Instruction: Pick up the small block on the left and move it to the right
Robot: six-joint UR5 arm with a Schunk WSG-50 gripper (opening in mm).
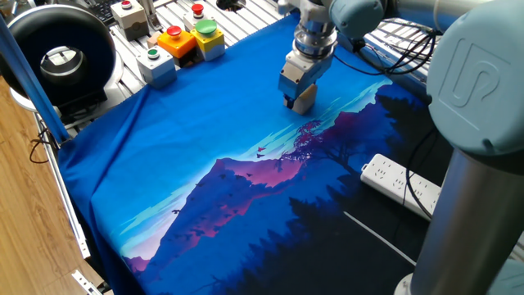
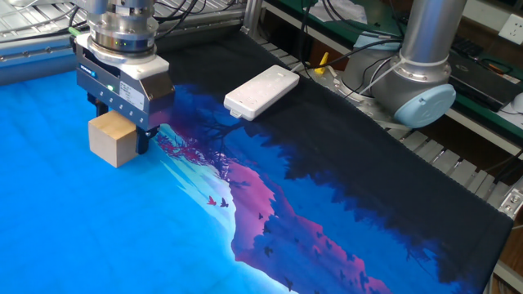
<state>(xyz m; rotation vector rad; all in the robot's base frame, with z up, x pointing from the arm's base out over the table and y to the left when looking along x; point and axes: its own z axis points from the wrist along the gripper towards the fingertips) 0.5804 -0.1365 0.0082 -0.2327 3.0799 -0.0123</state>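
The small block (image 1: 304, 101) is a plain tan wooden cube that rests on the blue printed cloth (image 1: 205, 147), towards its far side. My gripper (image 1: 296, 97) is lowered over it, with one finger on each side of the cube. The jaws look open and do not visibly press it. In the other fixed view the small block (image 2: 110, 144) sits on the cloth under the gripper (image 2: 121, 131), whose body hides the cube's top rear part.
Grey and yellow button boxes (image 1: 176, 43) stand at the far left corner, next to a black round device (image 1: 57, 53). A white power strip (image 1: 401, 184) lies on the dark part of the cloth (image 2: 261, 90). The arm's base (image 2: 417, 73) stands at the table edge.
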